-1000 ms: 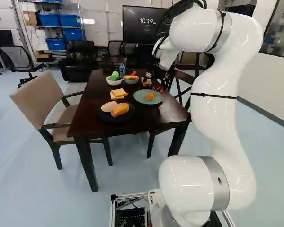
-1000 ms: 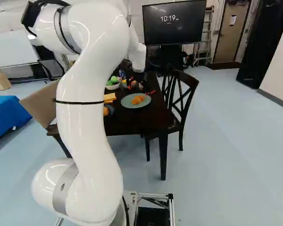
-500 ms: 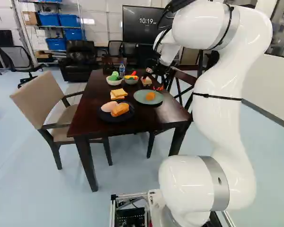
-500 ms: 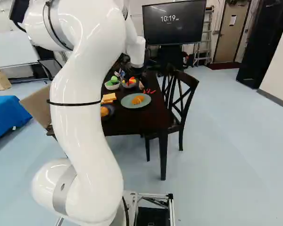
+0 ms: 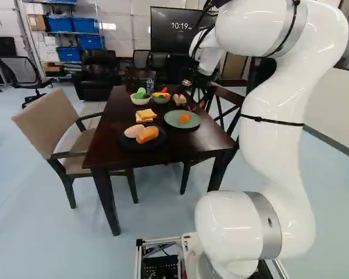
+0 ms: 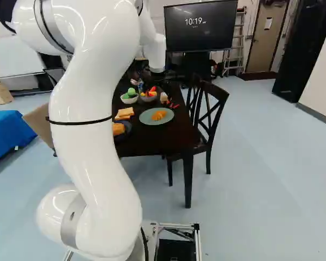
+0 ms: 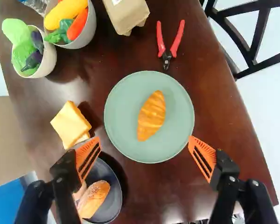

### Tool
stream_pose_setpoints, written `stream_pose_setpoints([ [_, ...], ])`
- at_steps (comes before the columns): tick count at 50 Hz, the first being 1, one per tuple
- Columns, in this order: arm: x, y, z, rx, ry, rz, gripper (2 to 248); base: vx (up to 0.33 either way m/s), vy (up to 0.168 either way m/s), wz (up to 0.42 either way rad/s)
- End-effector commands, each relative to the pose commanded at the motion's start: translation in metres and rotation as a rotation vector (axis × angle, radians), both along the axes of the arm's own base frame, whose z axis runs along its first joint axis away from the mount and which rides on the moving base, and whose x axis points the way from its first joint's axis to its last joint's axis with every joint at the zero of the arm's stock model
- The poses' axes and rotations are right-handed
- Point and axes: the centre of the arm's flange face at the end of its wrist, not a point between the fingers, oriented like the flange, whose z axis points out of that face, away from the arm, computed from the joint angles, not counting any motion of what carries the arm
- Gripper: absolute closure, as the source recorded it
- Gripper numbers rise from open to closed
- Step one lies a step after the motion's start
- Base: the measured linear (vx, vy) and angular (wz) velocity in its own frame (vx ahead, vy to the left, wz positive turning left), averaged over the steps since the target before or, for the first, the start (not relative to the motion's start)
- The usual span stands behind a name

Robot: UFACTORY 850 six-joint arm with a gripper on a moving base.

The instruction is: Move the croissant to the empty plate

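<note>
Clock directions taken from the green plate, twelve pointing away from the base. Near edge first: dark plate [image 7: 113, 186] at about eight o'clock, a bread roll [image 7: 94, 198] and a paler piece [image 5: 134, 131] on it, so not the empty one. Base unmoved; the arm [image 5: 271, 133] has drawn its upper part back, and the tool [image 7: 144, 142] has lifted up and away from the plates. Its orange-padded fingers stand wide apart with nothing between them. Green plate [image 7: 121, 112] next, on the table [image 7: 149, 196]; croissant [image 7: 151, 115] lies near its middle, ends toward one and seven, in the same place on it as a second ago. It did not travel with the tool, which suggests it has been released and the placing is done; only further clearance seems called for. Low risk of disturbing it if the tool keeps rising. Sliced bread [image 7: 71, 123] at nine, two bowls [image 7: 49, 58] [image 7: 86, 35] between ten and eleven, red-handled pliers [image 7: 167, 46] just past twelve.
</note>
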Motion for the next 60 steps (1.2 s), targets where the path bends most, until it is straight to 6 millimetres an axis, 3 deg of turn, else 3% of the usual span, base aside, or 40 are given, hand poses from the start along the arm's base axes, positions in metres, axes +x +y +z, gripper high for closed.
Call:
stream_pose_setpoints([
  [18, -0.011, -0.001, 0.024, -0.045, -0.014, 0.028, 3, 0.0, 0.0, 0.0],
  [60, -0.011, -0.001, 0.024, -0.046, -0.016, 0.028, 3, 0.0, 0.0, 0.0],
])
